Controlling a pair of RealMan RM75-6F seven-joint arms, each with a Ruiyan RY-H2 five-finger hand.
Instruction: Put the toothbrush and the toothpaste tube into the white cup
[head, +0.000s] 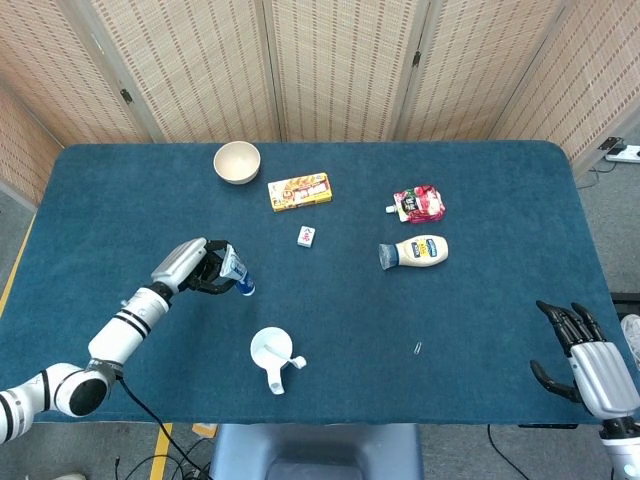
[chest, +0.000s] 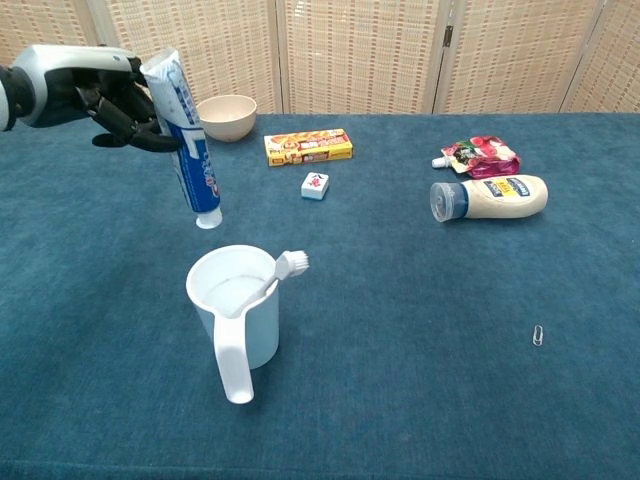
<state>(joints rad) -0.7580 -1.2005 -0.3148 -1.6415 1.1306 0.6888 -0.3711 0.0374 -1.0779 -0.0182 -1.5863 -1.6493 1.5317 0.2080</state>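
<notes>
Tube (chest: 189, 140): held by the left hand (chest: 110, 95) near its crimped end, fingers wrapped round it; long axis close to upright, cap down, clear of the table. From the hand, the cup (chest: 236, 305) lay at about 4 o'clock in the chest view, lower and nearer the robot; the cap hung above and just beyond the cup's far-left rim, not yet over the opening.

Brush (chest: 283, 269): already in the cup, head leaning out over the rim at 2 o'clock.

Right hand (head: 592, 362): at the table's near right corner, well apart from the cup, fingers spread, holding nothing. The left hand was far nearer.

Writing: the tube showed blue and white print, unreadable. The mayonnaise bottle (chest: 490, 196), yellow box (chest: 308, 146) and red pouch (chest: 478, 156) had labels too small to read.
</notes>
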